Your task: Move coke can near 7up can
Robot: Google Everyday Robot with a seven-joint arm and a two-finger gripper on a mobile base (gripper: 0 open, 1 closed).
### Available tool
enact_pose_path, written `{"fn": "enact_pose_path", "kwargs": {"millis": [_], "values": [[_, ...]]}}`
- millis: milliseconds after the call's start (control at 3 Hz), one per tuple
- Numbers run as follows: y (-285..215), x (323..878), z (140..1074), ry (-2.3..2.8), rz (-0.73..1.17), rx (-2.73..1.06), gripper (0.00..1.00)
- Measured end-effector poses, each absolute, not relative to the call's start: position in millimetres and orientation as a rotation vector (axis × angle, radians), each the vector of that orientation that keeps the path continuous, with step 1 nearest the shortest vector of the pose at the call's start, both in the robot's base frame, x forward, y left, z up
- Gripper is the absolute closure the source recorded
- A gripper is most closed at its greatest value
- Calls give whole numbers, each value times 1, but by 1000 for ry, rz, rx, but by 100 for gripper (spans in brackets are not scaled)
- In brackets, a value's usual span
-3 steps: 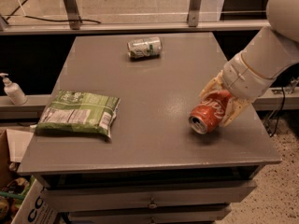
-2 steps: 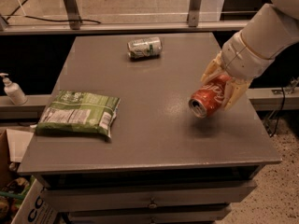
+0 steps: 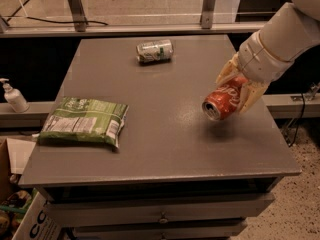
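Note:
The coke can [image 3: 223,100] is red with white script. It is held on its side in my gripper [image 3: 239,88], lifted above the right part of the grey table [image 3: 165,134]. The gripper's tan fingers [image 3: 228,74] close around the can from the right. The white arm reaches in from the upper right. The 7up can [image 3: 154,50], silver-white and green, lies on its side near the table's far edge, well apart from the coke can, up and to the left of it.
A green chip bag [image 3: 84,121] lies flat at the table's left front. A white pump bottle [image 3: 14,97] stands on a ledge left of the table. Drawers sit under the tabletop. A cardboard box [image 3: 20,219] is at the lower left.
The gripper has lifted the coke can off the table and carried it a little up and away from the front edge. The 7up can and chip bag have not moved.

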State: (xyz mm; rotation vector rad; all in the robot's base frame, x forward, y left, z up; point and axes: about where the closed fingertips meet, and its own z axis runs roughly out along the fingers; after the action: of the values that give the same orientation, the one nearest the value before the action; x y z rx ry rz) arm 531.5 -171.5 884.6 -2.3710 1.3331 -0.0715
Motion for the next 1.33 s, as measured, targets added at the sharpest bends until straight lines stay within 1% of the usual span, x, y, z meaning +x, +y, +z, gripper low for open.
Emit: {"fn": "enact_pose_path", "kwargs": {"millis": [333, 667, 1000, 1333], "values": [[-184, 576, 885, 1349, -190, -2323, 100], [-198, 632, 884, 1391, -304, -2280, 100], [-209, 688, 885, 1456, -380, -2199, 100], [-212, 727, 888, 1513, -447, -2092, 100]]}}
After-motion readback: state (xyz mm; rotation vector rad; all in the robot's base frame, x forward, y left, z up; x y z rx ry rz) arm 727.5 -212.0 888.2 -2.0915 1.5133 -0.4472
